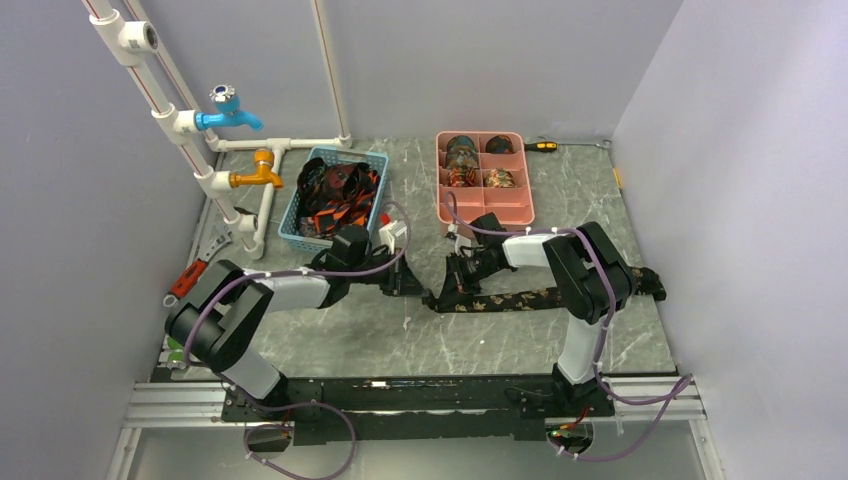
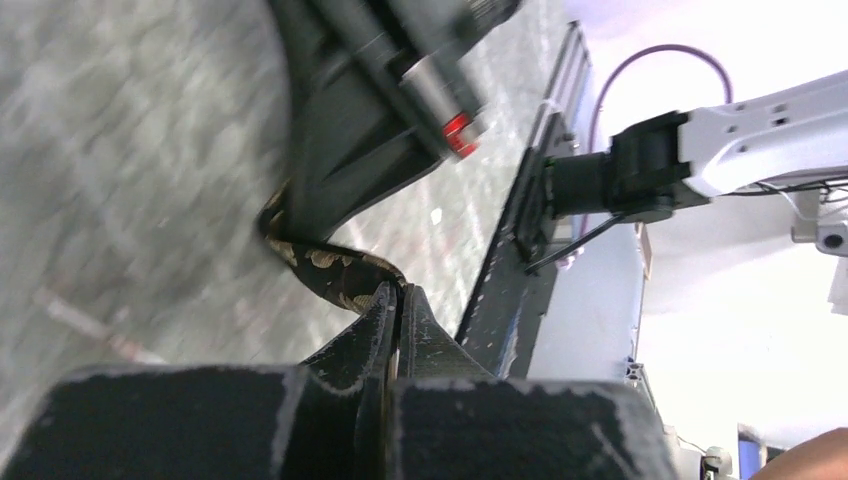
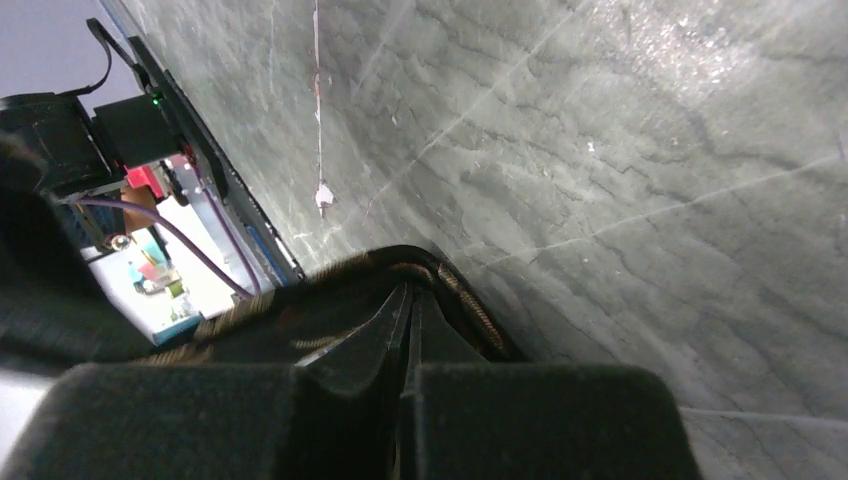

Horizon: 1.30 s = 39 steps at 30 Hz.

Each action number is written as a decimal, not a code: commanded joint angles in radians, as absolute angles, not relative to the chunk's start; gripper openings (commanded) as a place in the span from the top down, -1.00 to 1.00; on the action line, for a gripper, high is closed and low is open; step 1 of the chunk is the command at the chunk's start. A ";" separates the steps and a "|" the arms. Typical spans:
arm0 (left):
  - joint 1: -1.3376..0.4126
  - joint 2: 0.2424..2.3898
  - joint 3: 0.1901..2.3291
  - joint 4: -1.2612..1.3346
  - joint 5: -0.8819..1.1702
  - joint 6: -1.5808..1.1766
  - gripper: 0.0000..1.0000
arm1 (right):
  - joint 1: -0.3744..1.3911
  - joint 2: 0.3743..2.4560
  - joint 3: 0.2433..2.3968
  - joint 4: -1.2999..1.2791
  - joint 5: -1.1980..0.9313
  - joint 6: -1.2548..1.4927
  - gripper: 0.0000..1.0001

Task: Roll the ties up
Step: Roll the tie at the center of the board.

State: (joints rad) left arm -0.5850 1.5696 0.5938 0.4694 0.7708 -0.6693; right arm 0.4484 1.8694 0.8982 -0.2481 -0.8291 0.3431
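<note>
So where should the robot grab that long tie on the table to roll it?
The end near the table's middle. The tie lies flat and stretched sideways, so a pinch from above across the thin strip suits it. The left gripper and right gripper are both shut on that end, a likely spot to start rolling.

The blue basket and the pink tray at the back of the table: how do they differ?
The blue basket has lattice walls and one open space; the pink tray has solid walls and several compartments. The basket holds loose, tangled ties; the tray holds small rolled coils. The basket looks full, while the tray's nearest compartments are bare. Both hold dark patterned ties.
</note>
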 commanded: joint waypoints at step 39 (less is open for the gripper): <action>-0.717 1.809 0.886 0.504 0.811 -0.724 0.96 | 0.233 1.578 0.877 -0.562 -0.952 0.112 -0.17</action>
